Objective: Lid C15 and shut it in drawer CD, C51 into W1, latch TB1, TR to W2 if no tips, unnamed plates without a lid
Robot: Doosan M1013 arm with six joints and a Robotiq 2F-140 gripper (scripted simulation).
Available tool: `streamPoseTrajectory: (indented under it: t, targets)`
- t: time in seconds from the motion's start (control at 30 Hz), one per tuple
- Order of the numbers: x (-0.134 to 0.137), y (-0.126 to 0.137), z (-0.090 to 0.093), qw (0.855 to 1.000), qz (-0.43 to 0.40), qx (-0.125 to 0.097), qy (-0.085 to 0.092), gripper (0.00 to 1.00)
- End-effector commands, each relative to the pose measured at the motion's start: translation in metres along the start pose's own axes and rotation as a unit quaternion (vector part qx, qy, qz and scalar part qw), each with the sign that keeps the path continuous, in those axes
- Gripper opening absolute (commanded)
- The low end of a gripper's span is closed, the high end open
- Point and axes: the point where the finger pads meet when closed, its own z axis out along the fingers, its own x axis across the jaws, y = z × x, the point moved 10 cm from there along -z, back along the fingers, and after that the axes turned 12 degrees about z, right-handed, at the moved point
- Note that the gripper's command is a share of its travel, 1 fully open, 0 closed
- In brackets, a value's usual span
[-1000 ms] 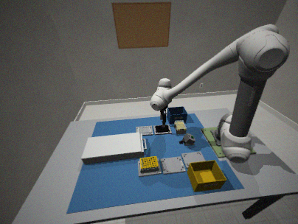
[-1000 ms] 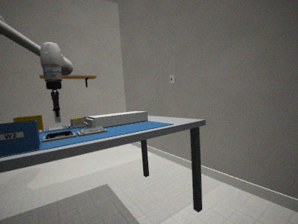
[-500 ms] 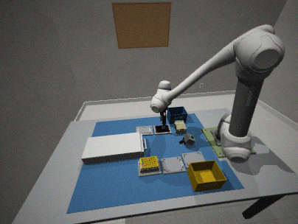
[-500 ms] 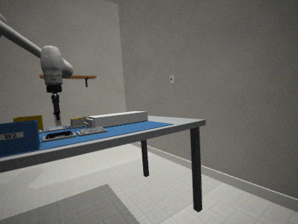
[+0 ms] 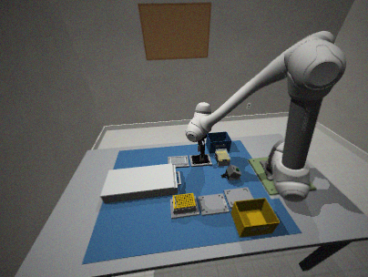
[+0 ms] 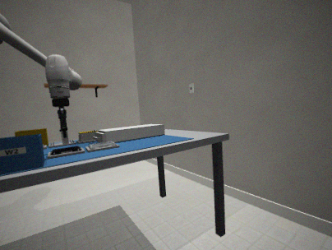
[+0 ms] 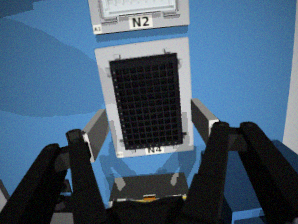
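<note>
Black plate sides free, N2 nest just beyond

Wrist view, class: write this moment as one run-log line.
gripper: open, empty | above black plate | plate seated in nest N4 | not yet gripped | nest N2 beyond

I'm seeing soft, even light, a faint arm shadow falling on the blue mat, everything slightly blurred.
</note>
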Motion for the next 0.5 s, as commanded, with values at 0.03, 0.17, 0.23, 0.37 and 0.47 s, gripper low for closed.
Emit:
streamPoseTrajectory:
  t: [0.03,0.17,0.23,0.37,0.47]
  targets:
    - [0.000,0.000,0.004,1.000,0.000,0.000,0.000,0.66]
    - [0.000,0.000,0.008,1.000,0.000,0.000,0.000,0.66]
    - [0.000,0.000,0.011,1.000,0.000,0.000,0.000,0.66]
    - [0.000,0.000,0.016,1.000,0.000,0.000,0.000,0.66]
    - [0.000,0.000,0.020,1.000,0.000,0.000,0.000,0.66]
